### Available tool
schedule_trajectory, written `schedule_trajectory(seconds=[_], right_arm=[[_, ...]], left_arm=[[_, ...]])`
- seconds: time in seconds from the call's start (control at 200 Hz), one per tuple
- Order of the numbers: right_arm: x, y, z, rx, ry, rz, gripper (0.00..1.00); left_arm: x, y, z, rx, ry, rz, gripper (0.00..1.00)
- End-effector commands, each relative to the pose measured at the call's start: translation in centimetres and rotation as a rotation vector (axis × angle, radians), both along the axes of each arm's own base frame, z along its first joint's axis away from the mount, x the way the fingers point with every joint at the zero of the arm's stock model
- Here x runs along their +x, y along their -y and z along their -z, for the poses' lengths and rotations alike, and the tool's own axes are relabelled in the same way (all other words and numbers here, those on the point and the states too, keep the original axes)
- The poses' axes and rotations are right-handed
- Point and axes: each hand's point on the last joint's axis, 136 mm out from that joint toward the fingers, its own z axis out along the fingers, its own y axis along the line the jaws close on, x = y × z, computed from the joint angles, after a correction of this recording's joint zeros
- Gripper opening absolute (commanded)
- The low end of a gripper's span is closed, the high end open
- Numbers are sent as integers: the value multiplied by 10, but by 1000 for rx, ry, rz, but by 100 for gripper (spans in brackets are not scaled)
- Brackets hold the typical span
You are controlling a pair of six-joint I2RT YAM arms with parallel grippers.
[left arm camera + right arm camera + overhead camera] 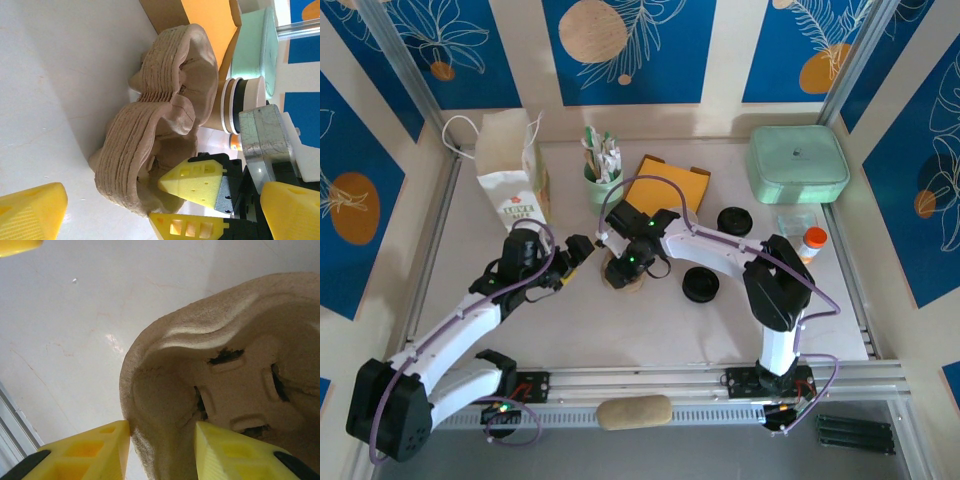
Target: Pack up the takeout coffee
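The only writing I can read is on the white paper bag [512, 182] at about 10 o'clock on the table [620, 335]. It has a green print that looks like "LOVE LIFE", but it is too small for me to be sure. I see no label on the other things.

My left arm reaches from its base toward the middle of the table. The left gripper [578, 258] has its fingers fully apart and holds nothing. It stops just at 9 o'clock of the carrier [150, 135], which is a stack of brown pulp trays.

My right arm rises from its base and bends at the elbow. The forearm then stretches toward 9 o'clock, and the wrist points down over the carrier. The right gripper [162, 427] is closed partway on the carrier wall, with one yellow finger inside a pocket and the other outside against the rim.

The coffee cup [226, 112] shows in the left wrist view with white and dark bands near its rim. It is at the far side of the carrier, close by the body of the right gripper. I cannot tell whether it sits in a pocket or behind the carrier.
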Motion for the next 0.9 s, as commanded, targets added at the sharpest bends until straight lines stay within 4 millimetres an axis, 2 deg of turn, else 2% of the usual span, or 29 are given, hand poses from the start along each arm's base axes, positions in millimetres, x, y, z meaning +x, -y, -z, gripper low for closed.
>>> schedule_trajectory(seconds=[0.0,0.24,0.365,0.65,0.895], right_arm=[[-10,-4,4,1,-39,-42,40],[-9,-4,3,3,-37,-36,38],[-11,-4,-1,8,-35,-39,44],[-13,-1,-2,6,-29,-33,43],[-11,-1,1,3,-30,-30,38]], left_arm=[[3,3,-8,-29,25,8,99],[3,2,-8,-28,25,5,99],[3,0,-7,-23,22,-8,99],[0,-27,9,-11,-24,-150,100],[-2,-36,9,6,-22,-175,99]])
